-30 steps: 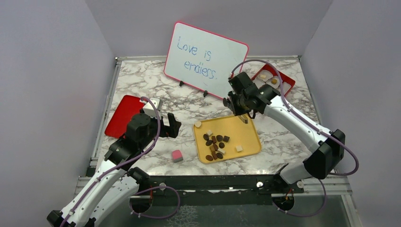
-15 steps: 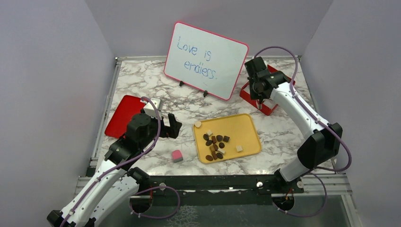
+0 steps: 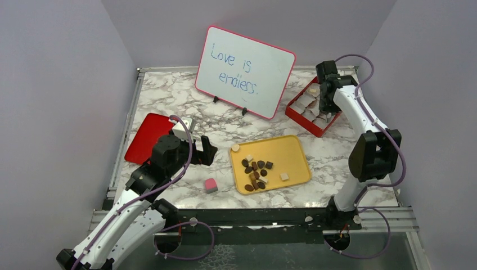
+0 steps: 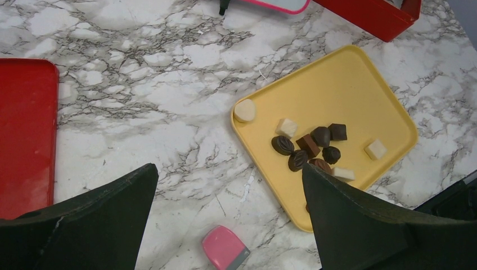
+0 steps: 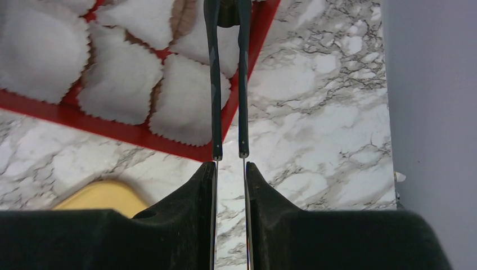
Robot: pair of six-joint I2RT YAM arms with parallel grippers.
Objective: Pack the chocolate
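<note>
- Step in hand, by my reading: dropping one piece into the box.
- The right gripper [image 5: 230,169] has its fingers pressed together on the tweezers [image 5: 214,84]. The two prongs run straight out ahead of the fingers with a narrow gap between them.
- The prong tips hang over the red box [image 5: 84,121], above its white paper cups [image 5: 121,81]. A small dark lump sits between the tips at the frame edge. It is probably one chocolate, but I cannot confirm that.
- A brown patch shows among the cups just left of the tips. It may be a piece already packed.
- The left gripper [image 4: 229,167] has its fingers spread wide and holds nothing, hovering over the marble.
- Most of the chocolate [image 4: 309,146] lies in a cluster on the yellow tray [image 4: 349,84], ahead and to the right of the left fingers. One cream round sits on the tray corner nearest them.
- The pink cube [image 4: 225,247] lies on the marble between the left fingers, toward the wrist. It is not part of the load.
- Next move, as a judgement: lower the tips into an empty cup, then ease the squeeze so the prongs spring apart, and lift straight up.
- After that, back to the tray for another piece.
- Caution: the cups look light and could shift or ride up with the tips.
</note>
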